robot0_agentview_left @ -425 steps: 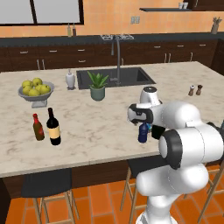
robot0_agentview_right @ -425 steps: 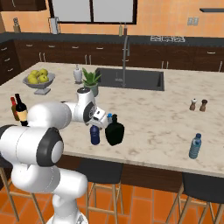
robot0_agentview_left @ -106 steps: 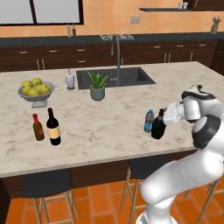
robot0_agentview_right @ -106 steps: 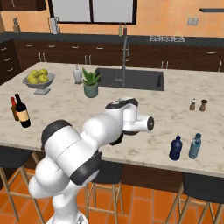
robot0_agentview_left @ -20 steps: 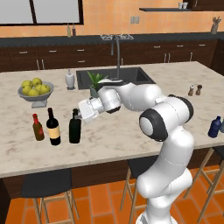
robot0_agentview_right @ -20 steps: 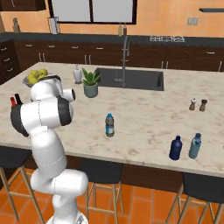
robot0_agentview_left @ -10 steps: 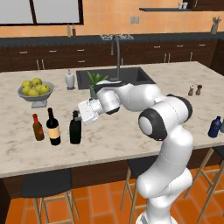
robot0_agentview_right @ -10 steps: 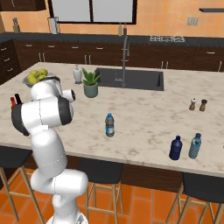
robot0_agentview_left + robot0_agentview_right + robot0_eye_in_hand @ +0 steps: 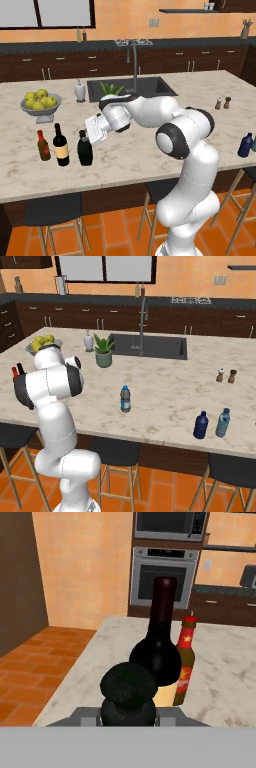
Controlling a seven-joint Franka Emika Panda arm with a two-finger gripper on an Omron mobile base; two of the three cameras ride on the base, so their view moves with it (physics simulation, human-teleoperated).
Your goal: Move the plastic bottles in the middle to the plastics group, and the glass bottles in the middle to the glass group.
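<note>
Beer bottle (image 9: 43,145): far left of the glass group on the counter (image 9: 130,160); small and light, it would go over if the wine bottle were pushed into it.
Wine bottle (image 9: 61,145): just right of the beer bottle, close to the green bottle; any sideways drag as the hand leaves could knock the two together.
Green bottle (image 9: 85,148): standing upright on the counter beside the wine bottle, so it looks delivered to the glass group.
Gripper (image 9: 89,136): fingers closed around the green bottle's neck, seen from above in the hand view (image 9: 129,704); lifting away before letting go would tip it or carry it off.
Water bottle (image 9: 125,399): alone mid-counter, not yet sorted; the arm's swing back passes near it.
Plastics group: blue bottle (image 9: 201,425) and clear bottle (image 9: 222,423) at the far right near the edge; a hard set-down there could send one off.
</note>
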